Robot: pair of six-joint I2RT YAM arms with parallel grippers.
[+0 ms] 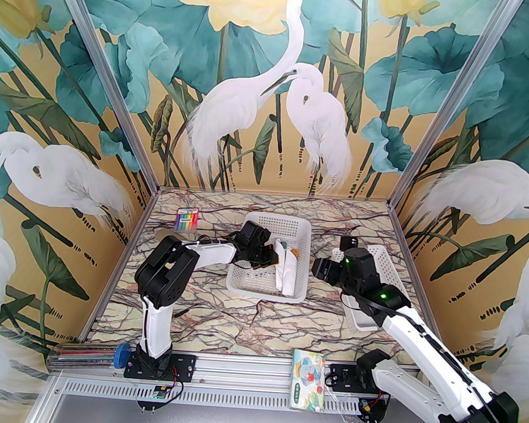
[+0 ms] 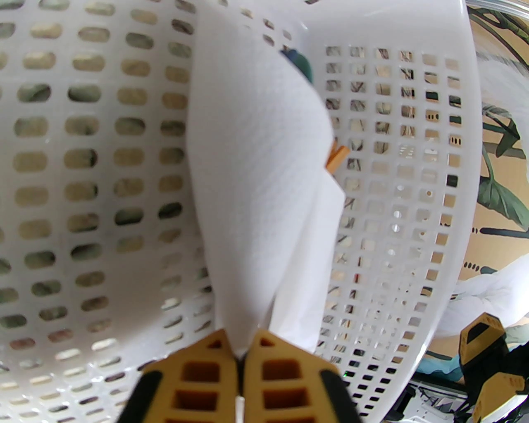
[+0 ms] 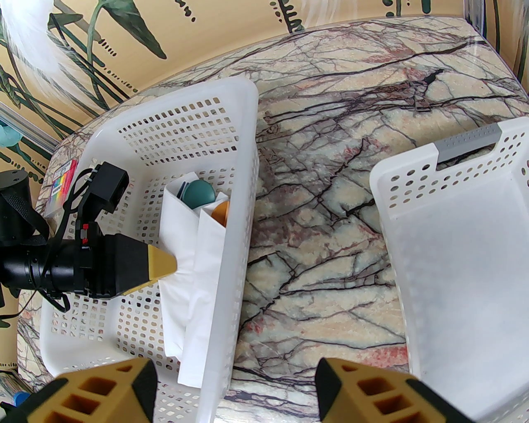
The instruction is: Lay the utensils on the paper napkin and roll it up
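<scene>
Pinching the left long edge, around the middle, of a thin white paper napkin between its pressed-together yellow fingertips, the left gripper is reaching into a large white perforated plastic basket from that basket's left side. The napkin is lying inside the basket as a long wrapped bundle, towards the basket's right wall. The round bowl of a dark teal-green plastic spoon is poking out of the bundle's far end. Whether a fork is sitting in the bundle with it cannot be told.

A second white paper wrap with an orange tip is lying just beside the napkin, between it and the basket's right wall.

The right gripper is hovering above the veined marble table just off the basket's right side, near its front corner. Its yellow fingers are standing spread wide apart with nothing between them.

A smaller white perforated basket with a grey handle is sitting to the right of the large basket, apart from it. A cartoon-printed tissue pack is lying well in front of the large basket. A pack of coloured pens is lying near its back left corner, and a clear tube with a blue cap is resting well off to its front left.
</scene>
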